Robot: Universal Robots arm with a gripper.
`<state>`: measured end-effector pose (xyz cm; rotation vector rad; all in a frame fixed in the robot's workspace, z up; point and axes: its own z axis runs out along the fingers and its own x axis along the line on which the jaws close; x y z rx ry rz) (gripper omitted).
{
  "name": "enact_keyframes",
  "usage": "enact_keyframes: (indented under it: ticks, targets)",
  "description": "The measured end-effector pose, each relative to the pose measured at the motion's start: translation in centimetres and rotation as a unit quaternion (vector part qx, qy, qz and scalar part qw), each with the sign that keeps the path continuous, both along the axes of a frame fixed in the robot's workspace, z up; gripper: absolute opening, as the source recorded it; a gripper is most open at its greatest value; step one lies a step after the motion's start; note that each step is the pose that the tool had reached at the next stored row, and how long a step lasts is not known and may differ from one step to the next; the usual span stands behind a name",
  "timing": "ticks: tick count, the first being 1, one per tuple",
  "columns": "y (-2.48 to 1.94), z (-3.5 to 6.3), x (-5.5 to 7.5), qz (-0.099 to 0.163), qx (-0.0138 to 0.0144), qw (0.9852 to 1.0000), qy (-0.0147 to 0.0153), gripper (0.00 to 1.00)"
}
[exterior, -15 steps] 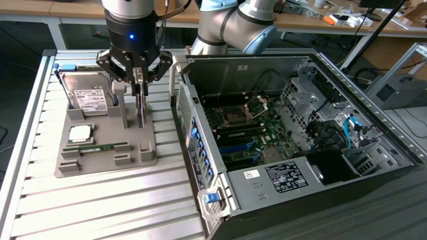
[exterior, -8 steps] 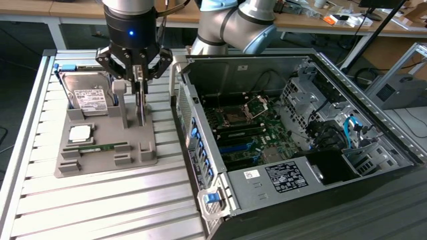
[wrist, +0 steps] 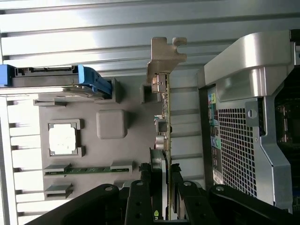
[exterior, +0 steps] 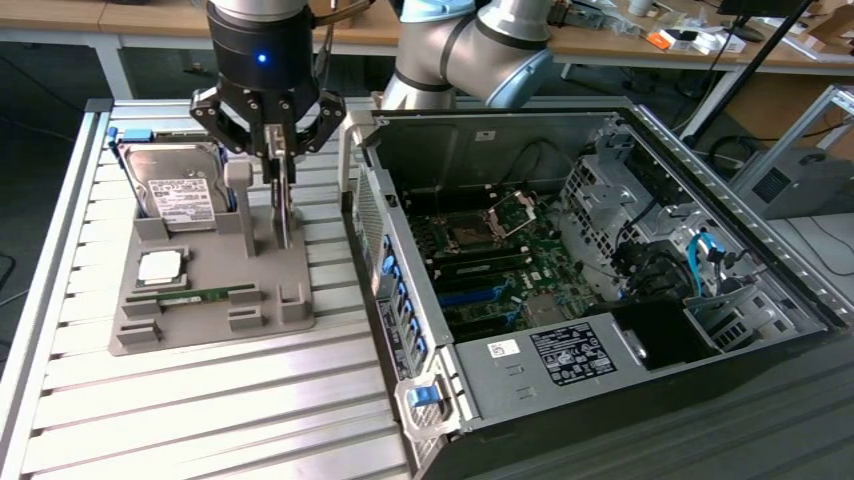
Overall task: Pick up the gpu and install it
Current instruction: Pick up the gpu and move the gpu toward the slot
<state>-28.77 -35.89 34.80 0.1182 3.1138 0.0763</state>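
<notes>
Overhead, the gripper [exterior: 278, 160] stood above the grey tray [exterior: 200, 320], its fingers [wrist: 176, 185] half closed and pinching the gpu [exterior: 283, 215] by its upper edge. The card stood upright on edge, on the tray's side nearest the computer case [exterior: 534, 140]. Its lower edge was hard to make out, so seated or lifted was unclear. The gripper did not hide the hard drive [exterior: 180, 190].

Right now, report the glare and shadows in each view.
Exterior view: the slatted aluminium table reflects bright light, while the inside of the computer case lies in shadow around the motherboard. Wrist view: glare washes out the table slats and the lid of the CPU; the gpu, seen edge-on, is unevenly lit.
</notes>
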Motion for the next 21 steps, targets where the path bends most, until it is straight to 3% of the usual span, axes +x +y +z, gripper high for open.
enact_keyframes:
  ticks: [21]
  targets:
    - [0.0,1.42,0.0,0.0,0.0006,1.0,0.0,0.27]
